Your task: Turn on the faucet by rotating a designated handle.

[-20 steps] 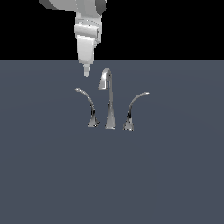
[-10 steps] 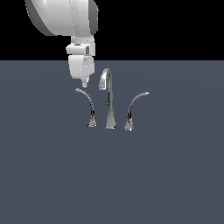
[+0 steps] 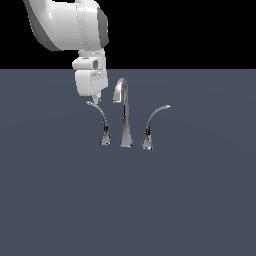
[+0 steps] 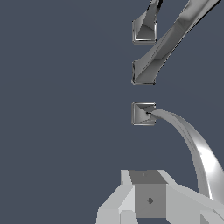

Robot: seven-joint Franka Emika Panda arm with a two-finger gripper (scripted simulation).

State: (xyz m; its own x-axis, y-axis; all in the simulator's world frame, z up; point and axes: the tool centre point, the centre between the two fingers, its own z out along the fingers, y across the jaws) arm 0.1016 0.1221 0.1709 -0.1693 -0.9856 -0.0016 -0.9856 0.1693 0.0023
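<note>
Flat slate-grey floor (image 3: 190, 200), black backdrop (image 3: 190, 30)

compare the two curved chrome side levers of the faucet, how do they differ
The slender chrome lever arches toward the exterior view's left; the thicker chrome lever arches toward its right. The slender one's tip sits right under the robot's hand; the thicker one stands alone. Both are shiny, with flared bases, flanking the tall centre spout.

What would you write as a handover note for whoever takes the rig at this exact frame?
Hand: just above the handle's tip; open or shut cannot be told, holding nothing visible.
Handle: slender lever on the exterior view's left of the spout, upright on its base.
Faucet: the other lever stands on the right, untouched.
Done: approach to the handle tip.
Left: make contact and rotate the handle.
</note>
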